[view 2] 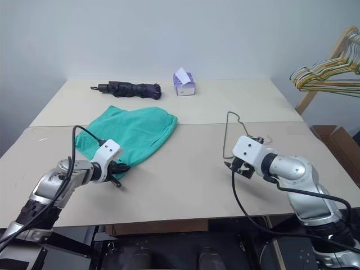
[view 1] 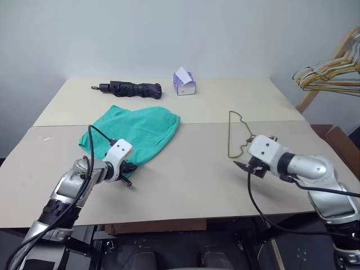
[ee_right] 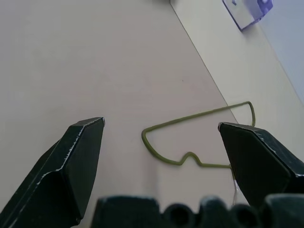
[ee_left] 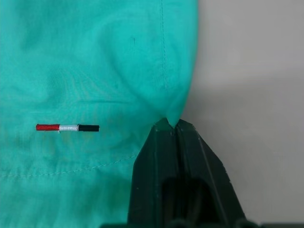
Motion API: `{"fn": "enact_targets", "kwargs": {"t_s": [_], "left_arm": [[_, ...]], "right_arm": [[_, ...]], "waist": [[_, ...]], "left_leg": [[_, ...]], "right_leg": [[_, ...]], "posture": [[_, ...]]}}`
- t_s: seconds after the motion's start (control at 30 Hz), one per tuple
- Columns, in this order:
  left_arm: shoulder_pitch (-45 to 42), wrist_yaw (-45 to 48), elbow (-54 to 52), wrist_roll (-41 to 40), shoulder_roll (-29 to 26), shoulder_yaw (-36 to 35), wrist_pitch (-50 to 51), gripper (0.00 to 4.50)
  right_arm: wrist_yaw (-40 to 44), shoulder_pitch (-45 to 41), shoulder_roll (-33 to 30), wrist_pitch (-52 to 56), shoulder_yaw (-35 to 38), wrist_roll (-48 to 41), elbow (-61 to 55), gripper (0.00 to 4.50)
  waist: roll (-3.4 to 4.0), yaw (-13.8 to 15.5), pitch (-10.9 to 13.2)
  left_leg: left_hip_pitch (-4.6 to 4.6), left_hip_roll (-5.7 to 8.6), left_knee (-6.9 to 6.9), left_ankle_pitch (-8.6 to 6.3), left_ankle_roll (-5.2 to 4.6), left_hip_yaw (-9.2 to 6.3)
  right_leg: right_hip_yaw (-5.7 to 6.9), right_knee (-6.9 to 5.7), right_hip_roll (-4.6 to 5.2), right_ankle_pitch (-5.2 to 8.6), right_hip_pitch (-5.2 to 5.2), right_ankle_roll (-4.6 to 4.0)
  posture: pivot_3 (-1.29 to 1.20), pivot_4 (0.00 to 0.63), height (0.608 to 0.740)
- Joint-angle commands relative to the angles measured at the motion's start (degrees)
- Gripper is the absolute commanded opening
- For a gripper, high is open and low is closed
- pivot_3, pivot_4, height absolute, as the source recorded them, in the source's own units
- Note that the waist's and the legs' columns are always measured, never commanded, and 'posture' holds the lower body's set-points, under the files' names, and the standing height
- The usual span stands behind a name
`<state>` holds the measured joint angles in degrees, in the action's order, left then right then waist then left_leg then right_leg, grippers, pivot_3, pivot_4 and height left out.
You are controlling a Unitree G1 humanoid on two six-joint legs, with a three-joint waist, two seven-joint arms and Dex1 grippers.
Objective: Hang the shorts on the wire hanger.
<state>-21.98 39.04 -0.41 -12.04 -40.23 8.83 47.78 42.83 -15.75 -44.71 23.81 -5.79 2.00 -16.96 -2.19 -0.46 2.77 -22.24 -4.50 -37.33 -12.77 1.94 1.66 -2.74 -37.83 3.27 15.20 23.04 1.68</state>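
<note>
A: Near the table's (view 1: 185, 185) front edge?
B: The left gripper (ee_left: 171, 124), jaws pressed together on the near hem of the shorts (view 1: 135, 134); the right gripper (ee_right: 161, 137), jaws spread, just short of the wire hanger (view 1: 235, 135).
A: Farther back?
B: Umbrella (view 1: 129, 88) and tissue box (view 1: 184, 84) near the far edge.

A: What's at the back of the table (view 1: 185, 174)?
B: A folded dark umbrella (view 1: 129, 88) lying flat — and a small purple tissue box (view 1: 184, 83) just beside it, a white tissue sticking up.
A: And off to the right?
B: A bunch of hangers (view 1: 332, 76) on a wooden rack (view 1: 323, 73) — clear of the table.
</note>
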Motion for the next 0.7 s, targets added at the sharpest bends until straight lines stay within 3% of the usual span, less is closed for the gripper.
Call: {"fn": "enact_targets", "kwargs": {"t_s": [0.03,0.23,0.37,0.53,0.7], "left_arm": [[1.2,3.5,-6.9,-2.7,-1.9,-4.4,-3.6,0.02],[11.2,21.0,-22.3,-12.5,-12.8,-12.5,-9.9,0.02],[20.4,25.4,-29.2,-13.0,-21.6,-19.3,-9.7,0.02],[28.1,28.1,-35.7,-17.6,-23.7,-28.0,-7.4,0.02],[29.4,26.3,-40.0,-22.2,-23.5,-34.6,-2.7,0.02]], "right_arm": [[-1.6,-4.4,3.1,-3.6,-2.7,1.8,2.4,4.5],[-3.2,-11.6,10.1,-12.4,-10.6,7.4,11.8,4.5],[-7.3,-18.5,16.5,-21.9,-17.0,13.8,24.3,4.5],[-9.4,-22.6,19.8,-30.8,-20.2,17.8,34.8,4.5],[-12.3,-24.4,20.4,-40.2,-24.3,23.9,42.4,4.5]], "waist": [[0.0,-0.3,0.0],[0.01,-0.6,0.0],[0.02,-0.5,0.0],[0.04,1.1,0.0],[0.04,2.6,0.0]], "left_leg": [[-0.01,0.0,0.0,0.0,0.0,-0.01],[-0.08,0.0,0.09,0.0,0.01,0.0],[0.05,0.0,0.13,0.0,0.01,0.03],[-0.07,-0.01,0.14,0.0,0.01,0.03],[-0.02,-0.01,0.14,0.0,0.01,0.03]], "right_leg": [[0.0,0.0,0.0,0.0,0.0,0.0],[-0.01,0.03,0.02,0.01,0.11,0.01],[-0.02,-0.02,0.03,0.01,0.05,0.0],[0.01,0.02,0.05,0.03,0.13,0.01],[0.04,0.03,0.05,0.03,0.09,0.0]], "posture": [[0.06,0.0,0.74],[0.09,0.0,0.74],[0.13,0.0,0.74],[0.18,0.0,0.74],[0.22,0.0,0.74]]}}
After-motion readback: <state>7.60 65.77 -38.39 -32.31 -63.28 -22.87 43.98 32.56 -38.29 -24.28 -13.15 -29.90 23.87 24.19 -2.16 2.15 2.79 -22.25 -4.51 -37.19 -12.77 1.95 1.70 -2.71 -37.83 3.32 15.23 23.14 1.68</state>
